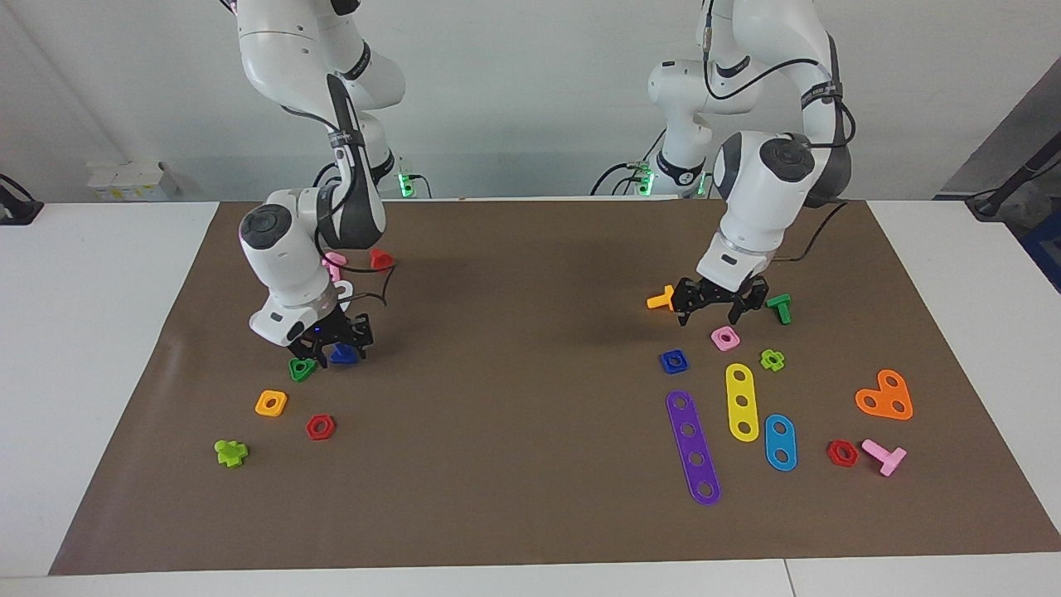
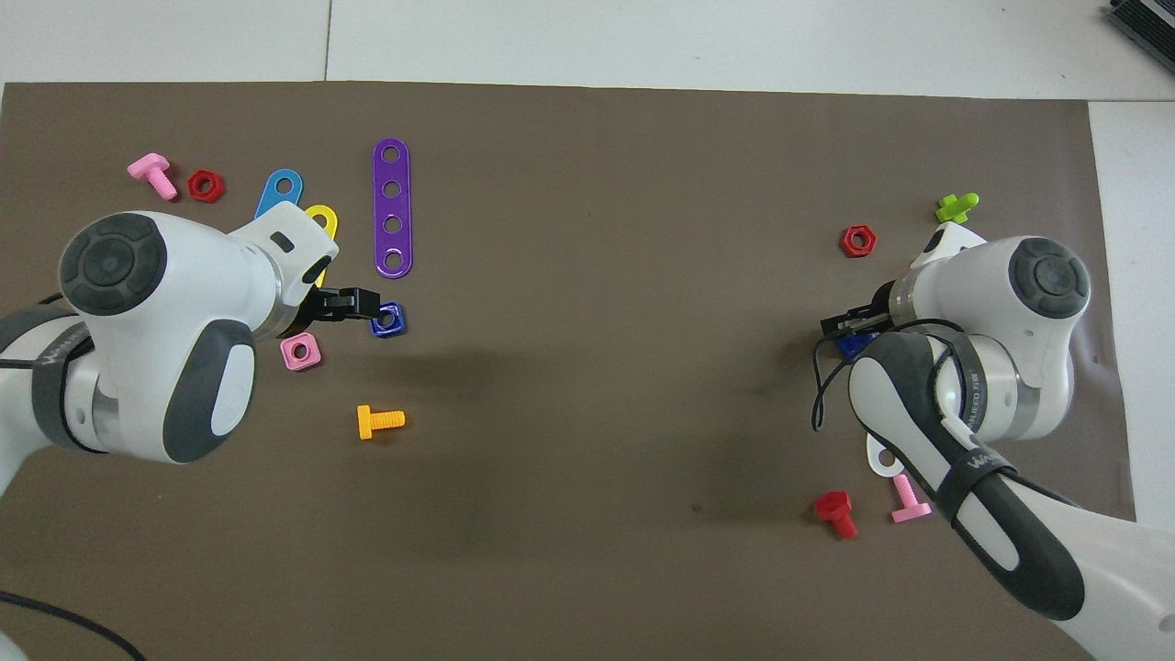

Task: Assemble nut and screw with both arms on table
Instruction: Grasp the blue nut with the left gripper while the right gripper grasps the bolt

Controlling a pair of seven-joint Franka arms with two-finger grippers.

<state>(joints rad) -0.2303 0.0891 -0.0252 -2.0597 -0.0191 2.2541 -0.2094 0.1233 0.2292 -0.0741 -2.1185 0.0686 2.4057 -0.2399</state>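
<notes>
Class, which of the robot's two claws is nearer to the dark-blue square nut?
Left. The left claw hangs above the mat, close to the dark-blue square nut. The right claw is at the blue screw, toward the right arm's end of the table.

Dark-blue nut (image 1: pixel 673 361) and screw (image 1: pixel 344 356) — brown mat (image 1: pixel 530 464), white table (image 1: pixel 91 348).

Robotics lab: two white arms (image 1: pixel 331 166) at table (image 1: pixel 99 332) w/ brown mat (image 1: pixel 530 249), bare wall.

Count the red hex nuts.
2. One red hex nut at the right arm's end beside the orange nut; the other at the left arm's end beside the pink screw. Arms could hide more.
</notes>
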